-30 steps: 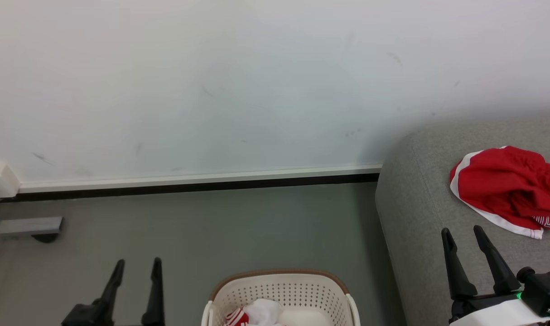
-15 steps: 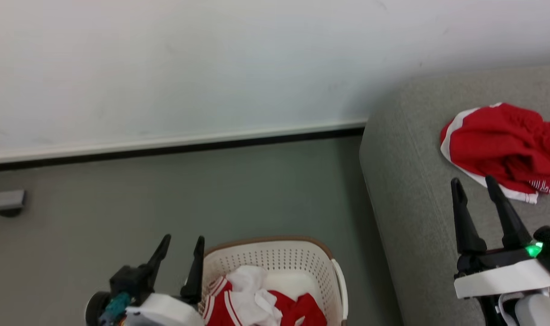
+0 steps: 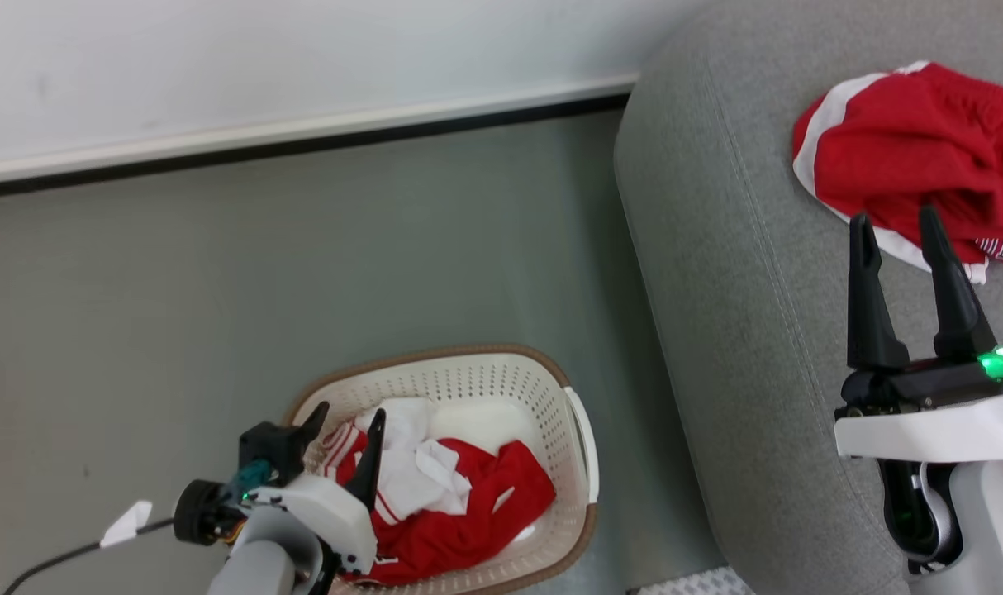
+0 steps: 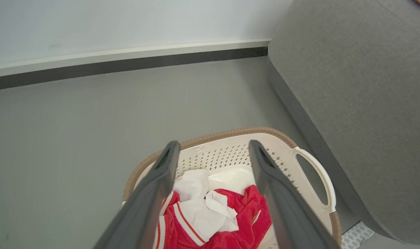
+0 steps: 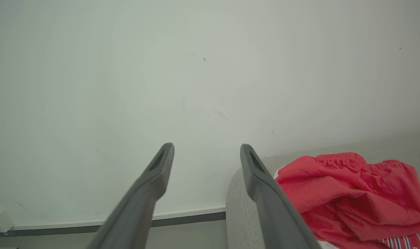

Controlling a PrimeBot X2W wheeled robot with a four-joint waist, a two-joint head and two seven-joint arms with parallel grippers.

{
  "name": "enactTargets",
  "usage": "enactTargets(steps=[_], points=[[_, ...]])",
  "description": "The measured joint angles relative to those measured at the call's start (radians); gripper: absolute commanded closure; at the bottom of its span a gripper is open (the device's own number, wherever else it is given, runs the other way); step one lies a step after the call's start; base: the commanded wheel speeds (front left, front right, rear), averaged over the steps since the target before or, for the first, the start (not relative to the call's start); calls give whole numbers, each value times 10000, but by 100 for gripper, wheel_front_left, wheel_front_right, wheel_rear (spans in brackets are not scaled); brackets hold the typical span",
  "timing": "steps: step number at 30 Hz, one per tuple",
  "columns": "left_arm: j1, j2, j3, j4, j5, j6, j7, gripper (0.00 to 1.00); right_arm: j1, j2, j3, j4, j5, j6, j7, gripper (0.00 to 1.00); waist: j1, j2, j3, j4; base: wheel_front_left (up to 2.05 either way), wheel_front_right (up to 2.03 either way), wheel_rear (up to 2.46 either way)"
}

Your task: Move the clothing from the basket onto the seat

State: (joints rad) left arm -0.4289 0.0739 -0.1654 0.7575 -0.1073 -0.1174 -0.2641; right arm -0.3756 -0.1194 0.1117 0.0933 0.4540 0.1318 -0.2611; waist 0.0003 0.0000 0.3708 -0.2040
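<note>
A cream basket [image 3: 580, 450] [image 4: 310, 162] with a brown rim stands on the floor, holding crumpled red and white clothing [image 3: 460, 504] [image 4: 213, 214]. My left gripper [image 3: 346, 420] [image 4: 211, 150] hovers open over the basket's left side, above the garments, with nothing between its fingers. One red garment with white trim [image 3: 906, 149] [image 5: 352, 193] lies on the grey seat [image 3: 716, 248] [image 5: 237, 211] at the right. My right gripper [image 3: 895, 223] [image 5: 206, 150] is open above the seat, just in front of that garment.
A white wall with a pale skirting board [image 3: 303, 132] runs along the back. Grey floor [image 3: 221, 273] spreads left of and behind the basket. A patterned mat corner [image 3: 691, 583] shows by the seat's base. A cable and white tag [image 3: 125, 522] trail from my left wrist.
The head camera has tilted down, so the basket and seat show higher and fuller. My left gripper has come over the basket's left side. The right gripper stays open near the red garment.
</note>
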Motion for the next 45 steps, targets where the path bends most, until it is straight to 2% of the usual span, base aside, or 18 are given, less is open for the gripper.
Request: enactTargets(steps=[11,21,31,41,45], points=[[-2101,221,-1170,2769,531,-104,8,0,-876,182,-209,-694,-153,0,0,0,0,0,1673,-518,0,0,0],[-3421,550,-2029,4627,1022,-138,359,0,-1385,267,-453,-1254,-199,0,0,0,0,0,3025,-861,0,0,0],[-4220,1120,-3066,5150,1609,-140,1145,0,-1795,483,-581,-1638,-219,0,0,0,-1,0,4357,-1355,0,0,0],[-4988,1770,-3881,5269,1661,-140,1948,0,-2042,602,-598,-2040,-228,0,0,0,-1,0,5524,-1864,1,1,1],[-5174,1783,-4362,5281,1687,-140,2017,0,-1971,621,-658,-2278,-529,0,0,0,-1,0,5817,-1842,26,26,26]])
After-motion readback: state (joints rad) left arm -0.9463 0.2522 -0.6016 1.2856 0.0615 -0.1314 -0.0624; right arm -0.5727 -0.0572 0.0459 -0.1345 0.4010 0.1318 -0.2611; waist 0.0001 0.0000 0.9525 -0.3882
